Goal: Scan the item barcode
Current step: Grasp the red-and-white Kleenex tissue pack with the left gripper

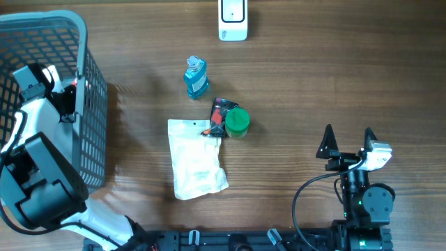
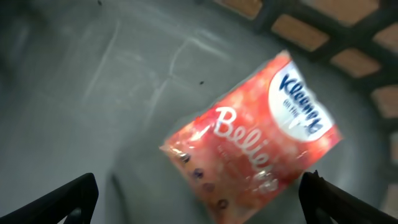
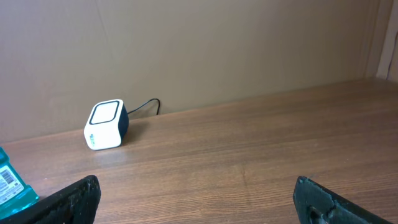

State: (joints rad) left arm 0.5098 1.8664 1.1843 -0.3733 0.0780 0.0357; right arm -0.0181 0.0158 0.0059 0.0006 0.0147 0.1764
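My left gripper [image 2: 199, 188] hangs open inside the grey basket [image 1: 94, 118]. Below it a red Kleenex tissue pack [image 2: 249, 140] lies loose on the basket floor, blurred, and touches neither finger. No barcode shows on the pack. The white barcode scanner [image 1: 233, 19] stands at the table's far edge and also appears as the scanner [image 3: 106, 124] in the right wrist view. My right gripper [image 1: 348, 136] rests open at the near right with nothing between its fingers [image 3: 74, 199]. From overhead my left gripper [image 1: 43, 78] sits over the basket's right part.
In the table's middle are a blue bottle [image 1: 196, 77], a green-lidded jar [image 1: 237, 123] with a red and black packet [image 1: 221, 110] against it, and a white pouch [image 1: 196, 160]. The bottle's edge [image 3: 9, 183] shows a barcode label. A brown wall backs the table.
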